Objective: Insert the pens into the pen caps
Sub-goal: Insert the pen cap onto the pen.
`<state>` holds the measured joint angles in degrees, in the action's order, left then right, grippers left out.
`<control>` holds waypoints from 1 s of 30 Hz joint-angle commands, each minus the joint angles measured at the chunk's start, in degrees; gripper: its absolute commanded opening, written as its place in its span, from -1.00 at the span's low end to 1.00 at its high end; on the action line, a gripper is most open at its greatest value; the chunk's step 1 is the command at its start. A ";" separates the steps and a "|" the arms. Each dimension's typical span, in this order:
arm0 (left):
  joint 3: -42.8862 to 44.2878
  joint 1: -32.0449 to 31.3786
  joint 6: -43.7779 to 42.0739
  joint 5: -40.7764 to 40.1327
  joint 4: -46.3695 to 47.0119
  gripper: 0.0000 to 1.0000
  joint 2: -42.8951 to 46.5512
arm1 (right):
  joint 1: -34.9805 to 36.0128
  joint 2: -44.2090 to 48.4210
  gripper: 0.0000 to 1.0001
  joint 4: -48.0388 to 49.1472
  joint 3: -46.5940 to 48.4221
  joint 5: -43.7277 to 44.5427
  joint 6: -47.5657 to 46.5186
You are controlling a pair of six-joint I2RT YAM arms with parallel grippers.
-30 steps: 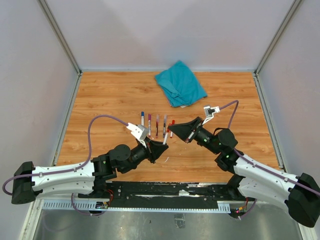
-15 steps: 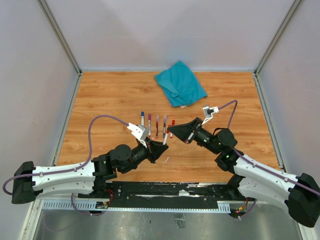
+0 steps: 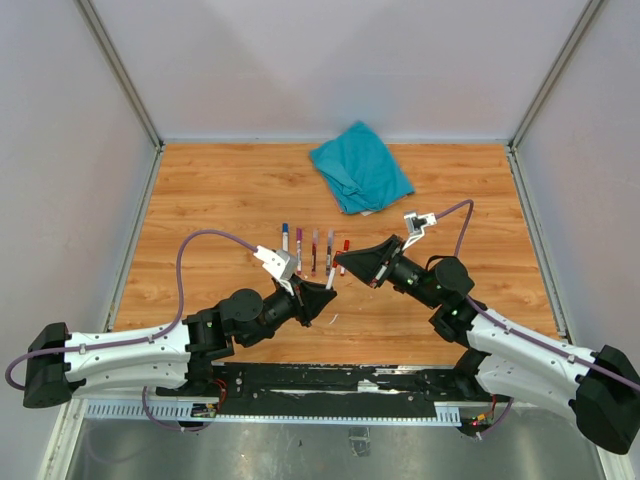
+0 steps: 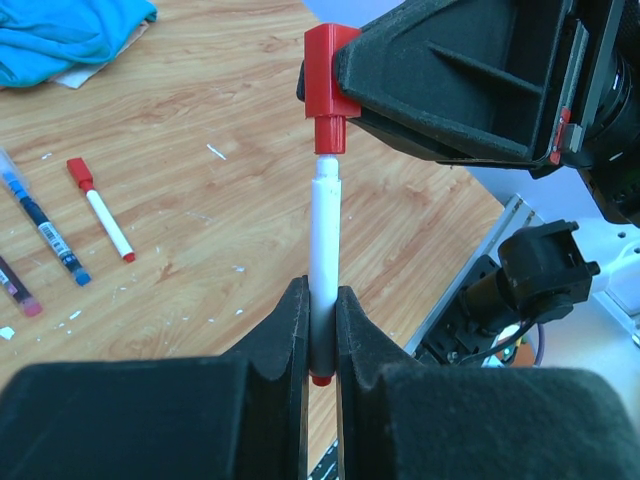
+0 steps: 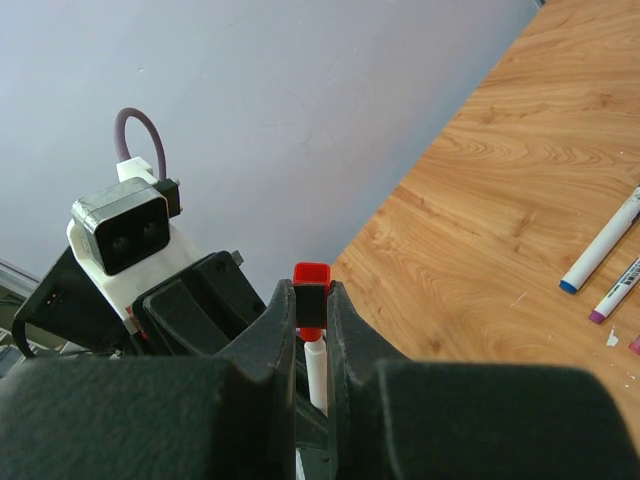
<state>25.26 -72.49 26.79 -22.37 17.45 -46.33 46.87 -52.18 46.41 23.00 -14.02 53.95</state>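
Pen [image 4: 322,230], red cap [image 4: 322,85] in tight jaws

Bright even light, fg soft-focus

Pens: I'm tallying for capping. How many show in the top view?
6. Five lie in a row on the table: leftmost, second, third, fourth, rightmost. The sixth pen is in the left gripper. More may be hidden.

Six pens [image 3: 314,250] show: five lie in a row on the tabletop [image 3: 220,200], one is off it. Two red caps [image 4: 325,85], one teal cloth [image 3: 360,175], two arms [image 3: 130,350].
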 commanded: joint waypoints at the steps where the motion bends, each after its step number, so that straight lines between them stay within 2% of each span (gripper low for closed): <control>1: -0.18 -0.40 -0.81 -1.33 1.29 -0.99 0.60 | 0.51 -0.03 -0.99 1.19 1.44 -2.70 -0.86; 7: -0.27 -0.37 -0.63 -1.69 1.08 -0.99 1.00 | 1.43 1.06 -0.99 -2.47 0.66 -2.87 -2.26; 15: -0.38 -0.37 -0.58 -2.09 1.06 -0.99 1.24 | 3.48 1.30 -0.97 -2.71 -1.67 -2.49 -1.92; 23: -0.15 -0.42 -0.59 -2.13 1.09 -0.99 1.00 | 4.06 2.68 -0.20 -3.77 -2.49 -0.91 -2.91; 30: -0.33 -0.38 -0.59 -2.19 0.87 -0.99 1.25 | 4.02 9.70 0.29 -16.07 -0.38 5.01 -8.00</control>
<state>24.62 -72.84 26.81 -23.35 16.16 -45.78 50.11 -46.57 37.50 20.84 -12.95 50.24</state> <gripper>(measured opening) 0.114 0.598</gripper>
